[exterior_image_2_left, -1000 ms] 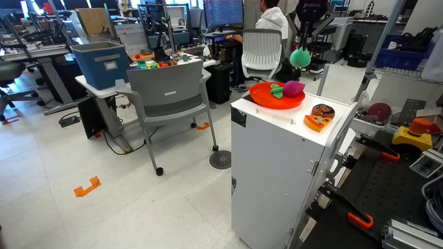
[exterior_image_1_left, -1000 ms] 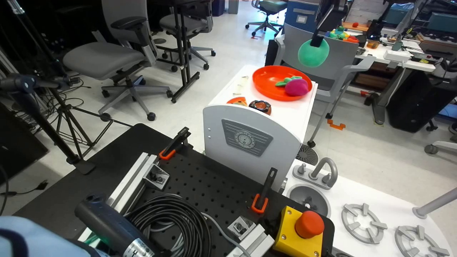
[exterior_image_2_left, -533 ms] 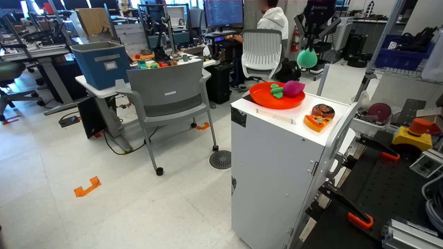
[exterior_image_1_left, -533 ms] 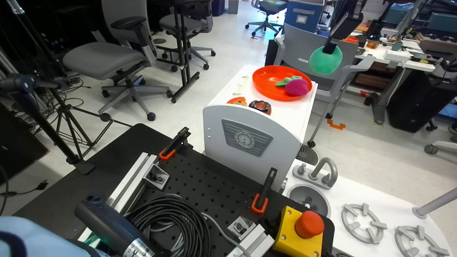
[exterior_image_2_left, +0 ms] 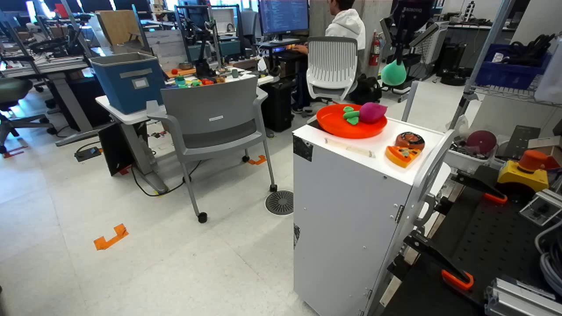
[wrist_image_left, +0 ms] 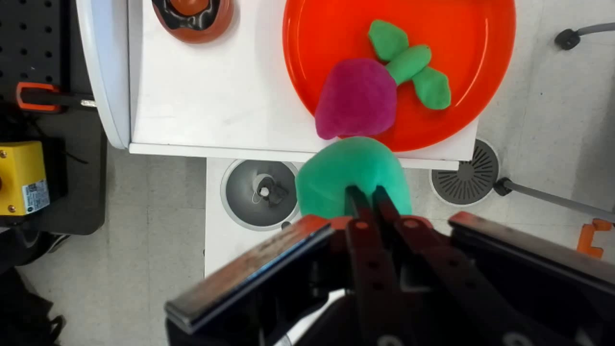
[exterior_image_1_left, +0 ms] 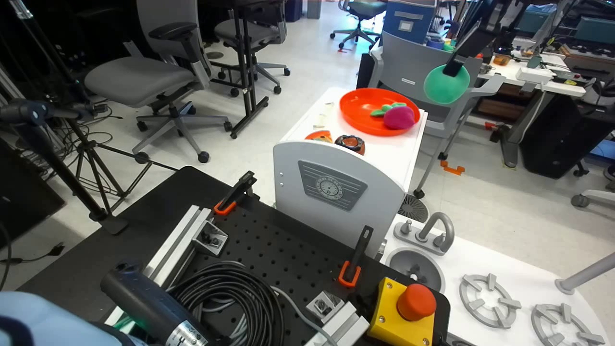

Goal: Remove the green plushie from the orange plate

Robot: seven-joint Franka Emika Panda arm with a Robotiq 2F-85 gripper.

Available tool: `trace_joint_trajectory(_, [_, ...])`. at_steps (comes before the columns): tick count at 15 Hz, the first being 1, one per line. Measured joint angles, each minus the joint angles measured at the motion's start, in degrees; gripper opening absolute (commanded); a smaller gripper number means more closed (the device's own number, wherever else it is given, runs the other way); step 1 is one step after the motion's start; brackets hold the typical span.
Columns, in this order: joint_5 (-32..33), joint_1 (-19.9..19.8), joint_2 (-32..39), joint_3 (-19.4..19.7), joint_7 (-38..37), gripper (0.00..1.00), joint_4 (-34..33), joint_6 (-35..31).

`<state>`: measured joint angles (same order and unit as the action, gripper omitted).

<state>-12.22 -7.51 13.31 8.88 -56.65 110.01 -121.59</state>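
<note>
My gripper (wrist_image_left: 366, 192) is shut on the green plushie (wrist_image_left: 353, 166), a round soft ball, pinched at its top. The plushie hangs in the air, apart from the plate, in both exterior views (exterior_image_1_left: 444, 87) (exterior_image_2_left: 394, 74). In the wrist view it overlaps the front edge of the white top. The orange plate (exterior_image_1_left: 358, 103) sits on the white top and also shows in the wrist view (wrist_image_left: 461, 29). A magenta toy with green leaves (wrist_image_left: 356, 98) lies on the plate, reaching over its rim. The gripper's fingertips also show in both exterior views (exterior_image_1_left: 453, 68) (exterior_image_2_left: 398, 60).
An orange slice toy (exterior_image_2_left: 402, 155) and a round brown toy (exterior_image_2_left: 410, 141) lie on the white top (exterior_image_2_left: 351, 151). A raised grey panel (exterior_image_1_left: 312, 185) borders it. A sink (exterior_image_1_left: 415, 271) with a tap lies lower down. A grey chair (exterior_image_2_left: 210, 114) stands near the white unit.
The gripper with the green plushie has moved to the right in both exterior views, away from the plate, and slightly lower in one picture. The plate and other toys have not moved.
</note>
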Motion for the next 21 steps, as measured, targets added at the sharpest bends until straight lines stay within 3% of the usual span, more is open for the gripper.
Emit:
trace_joint_trajectory(7, [0.0,0.2,0.0,0.1,0.0,0.01,0.4,0.0])
trace_joint_trajectory(14, [9.4,6.1,0.2,-0.9,-2.5,0.01,1.5,0.0])
trace_joint_trajectory(18, [8.2,6.9,0.2,-2.0,-3.3,0.01,1.4,0.0])
trace_joint_trajectory(21, [3.1,6.9,0.2,-2.8,-5.2,0.01,1.2,0.0])
